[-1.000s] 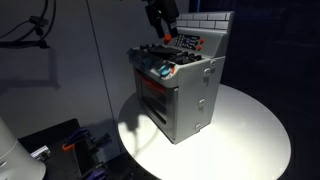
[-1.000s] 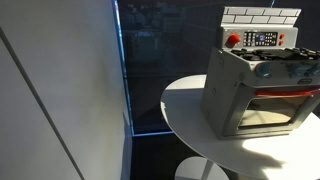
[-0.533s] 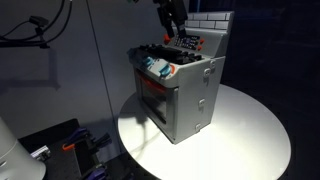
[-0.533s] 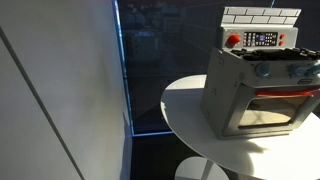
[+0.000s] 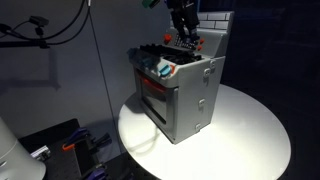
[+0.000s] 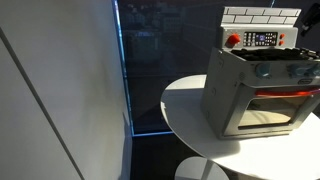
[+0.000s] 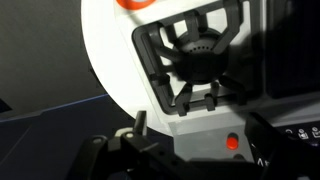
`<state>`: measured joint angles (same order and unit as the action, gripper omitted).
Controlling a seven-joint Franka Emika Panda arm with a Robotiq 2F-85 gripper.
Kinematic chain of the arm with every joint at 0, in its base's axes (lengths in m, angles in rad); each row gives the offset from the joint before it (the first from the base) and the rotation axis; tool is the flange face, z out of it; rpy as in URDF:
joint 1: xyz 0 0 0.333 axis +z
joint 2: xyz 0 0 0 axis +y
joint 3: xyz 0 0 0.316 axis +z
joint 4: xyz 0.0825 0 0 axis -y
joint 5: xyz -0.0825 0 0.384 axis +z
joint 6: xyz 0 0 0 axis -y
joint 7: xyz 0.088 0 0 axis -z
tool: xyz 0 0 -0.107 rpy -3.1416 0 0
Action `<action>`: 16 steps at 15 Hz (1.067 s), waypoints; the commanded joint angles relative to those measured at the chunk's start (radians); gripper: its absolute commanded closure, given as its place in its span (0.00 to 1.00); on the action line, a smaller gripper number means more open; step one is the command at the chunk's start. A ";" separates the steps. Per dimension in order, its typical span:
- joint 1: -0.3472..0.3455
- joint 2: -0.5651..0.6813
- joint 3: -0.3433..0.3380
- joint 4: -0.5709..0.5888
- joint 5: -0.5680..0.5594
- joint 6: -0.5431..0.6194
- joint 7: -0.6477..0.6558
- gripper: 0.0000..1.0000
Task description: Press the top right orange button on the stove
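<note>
While fingers [image 5: 185, 28] hover above its rear, gap fully open, grey boxy stove [image 5: 185, 95] shows black burners [image 7: 200, 50], brick back wall [image 6: 260, 15].

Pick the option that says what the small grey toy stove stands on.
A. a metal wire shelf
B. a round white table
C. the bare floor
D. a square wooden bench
B: in both exterior views the small grey boxy toy stove stands on a round white table, with the bare tabletop showing around its base.
</note>
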<state>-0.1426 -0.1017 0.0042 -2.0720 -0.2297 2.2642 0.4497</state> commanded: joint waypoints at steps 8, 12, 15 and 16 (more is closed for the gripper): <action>0.045 0.072 -0.026 0.060 -0.007 0.005 0.026 0.00; 0.044 0.076 -0.028 0.064 -0.012 0.007 0.031 0.00; 0.047 0.088 -0.030 0.074 -0.019 0.016 0.039 0.00; 0.048 0.091 -0.032 0.077 -0.022 0.022 0.042 0.00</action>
<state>-0.1080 -0.0260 -0.0120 -2.0145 -0.2375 2.2724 0.4770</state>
